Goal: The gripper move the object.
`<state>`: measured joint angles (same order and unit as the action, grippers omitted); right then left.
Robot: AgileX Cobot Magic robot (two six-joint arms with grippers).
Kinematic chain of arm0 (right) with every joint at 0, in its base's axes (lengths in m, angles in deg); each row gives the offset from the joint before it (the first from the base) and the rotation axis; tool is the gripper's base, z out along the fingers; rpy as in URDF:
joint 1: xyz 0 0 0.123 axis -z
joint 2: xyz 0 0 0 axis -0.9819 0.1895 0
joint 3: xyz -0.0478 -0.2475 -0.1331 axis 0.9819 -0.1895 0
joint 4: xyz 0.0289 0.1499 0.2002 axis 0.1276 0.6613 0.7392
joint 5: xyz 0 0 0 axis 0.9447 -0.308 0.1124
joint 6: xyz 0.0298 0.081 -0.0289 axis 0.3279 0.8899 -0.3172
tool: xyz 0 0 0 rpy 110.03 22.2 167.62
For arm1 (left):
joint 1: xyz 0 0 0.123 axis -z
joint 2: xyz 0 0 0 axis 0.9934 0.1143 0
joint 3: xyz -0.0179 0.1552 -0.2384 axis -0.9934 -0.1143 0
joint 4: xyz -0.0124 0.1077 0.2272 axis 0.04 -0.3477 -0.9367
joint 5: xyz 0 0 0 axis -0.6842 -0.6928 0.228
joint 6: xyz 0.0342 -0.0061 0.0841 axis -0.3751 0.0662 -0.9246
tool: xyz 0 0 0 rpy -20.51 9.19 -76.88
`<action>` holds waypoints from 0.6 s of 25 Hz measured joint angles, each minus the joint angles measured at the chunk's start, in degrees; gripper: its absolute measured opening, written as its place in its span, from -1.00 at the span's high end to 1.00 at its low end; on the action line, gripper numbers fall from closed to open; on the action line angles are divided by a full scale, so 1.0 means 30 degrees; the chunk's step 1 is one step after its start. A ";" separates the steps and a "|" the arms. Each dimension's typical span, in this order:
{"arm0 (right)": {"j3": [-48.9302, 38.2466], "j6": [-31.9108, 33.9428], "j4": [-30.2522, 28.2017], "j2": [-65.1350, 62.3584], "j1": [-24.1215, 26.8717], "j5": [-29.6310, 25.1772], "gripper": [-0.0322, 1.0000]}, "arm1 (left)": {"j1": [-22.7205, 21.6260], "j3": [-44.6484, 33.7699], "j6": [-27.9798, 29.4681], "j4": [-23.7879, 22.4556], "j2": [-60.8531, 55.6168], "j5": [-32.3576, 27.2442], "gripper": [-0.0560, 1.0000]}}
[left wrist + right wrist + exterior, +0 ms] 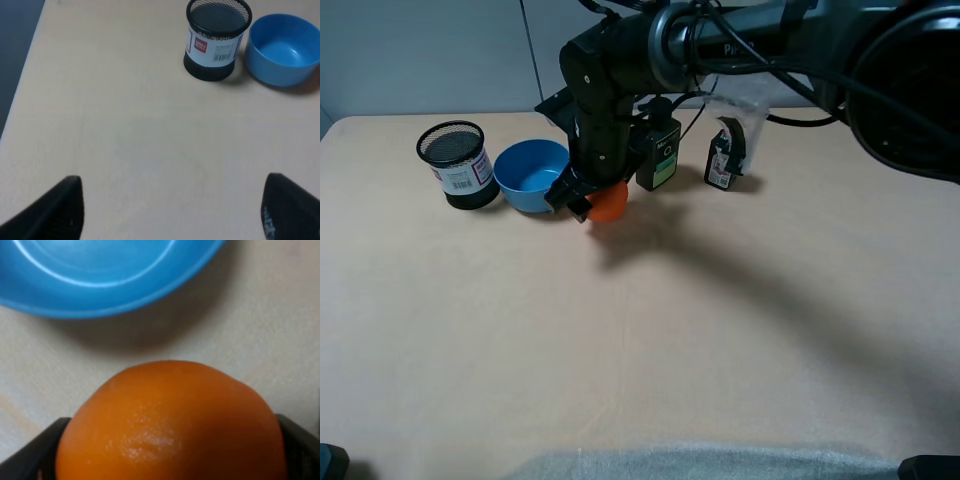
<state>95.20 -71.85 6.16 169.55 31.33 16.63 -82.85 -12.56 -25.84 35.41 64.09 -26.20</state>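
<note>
Gripping the orange fruit (pixel 611 204) from both sides, the right gripper (pixel 586 203) is clamped on it just beside the blue bowl (pixel 530 178), on the side away from the mesh pen cup (pixel 456 165). Whether the orange fruit touches the table (pixel 650 340) cannot be told. The left gripper (pixel 171 202) is spread wide and holds nothing.

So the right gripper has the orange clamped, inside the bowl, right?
Not quite. The right gripper does have the orange clamped, but outside the bowl, beside it. The right wrist view shows bare table between them.
</note>
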 joint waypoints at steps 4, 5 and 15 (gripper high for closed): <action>0.0000 0.0000 0.0000 0.0248 0.0000 -0.0126 -0.14 | 0.0000 0.0000 0.0000 0.0000 0.0000 0.0000 -0.60; 0.0000 0.0000 0.0000 0.0276 0.0000 -0.0204 -0.14 | 0.0000 0.0000 0.0000 0.0000 0.0000 0.0000 -0.60; 0.0000 -0.0292 0.0000 0.0455 0.0000 -0.0345 -0.14 | 0.0000 0.0000 0.0000 -0.0017 0.0000 0.0000 -0.60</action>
<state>95.20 -72.72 6.16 170.92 31.33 15.60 -82.85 -12.56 -25.84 35.36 64.09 -26.20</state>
